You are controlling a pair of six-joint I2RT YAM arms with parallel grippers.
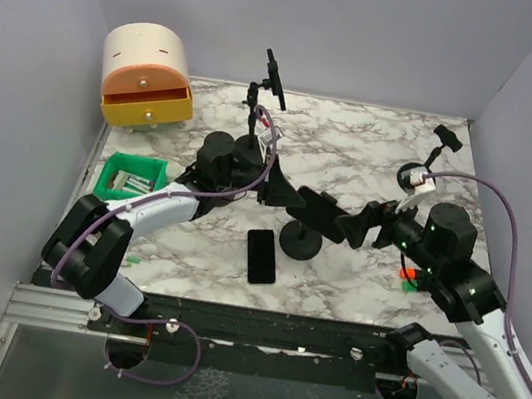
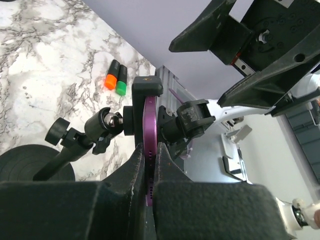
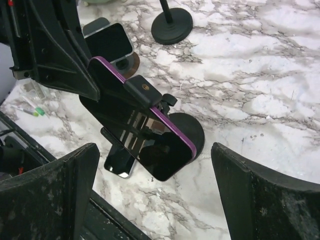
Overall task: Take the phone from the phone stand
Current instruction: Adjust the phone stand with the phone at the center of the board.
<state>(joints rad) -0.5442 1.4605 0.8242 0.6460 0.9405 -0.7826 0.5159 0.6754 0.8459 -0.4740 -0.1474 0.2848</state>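
We saw the two dark, rough fingers (image 2: 117,192) of the left gripper (image 2: 149,172) pressed together on the thin purple edge of the phone (image 3: 134,127). The phone sat tilted in the black clamp of the phone stand (image 3: 142,92), its screen glossy and black. The left arm reached from the near left to the middle of the marble table (image 1: 353,163). The right gripper (image 1: 358,224) faced the phone from the right, its broad matte fingers (image 3: 50,192) wide apart and not touching it. A second phone (image 1: 261,256) lay flat beside the stand's round base (image 1: 300,242).
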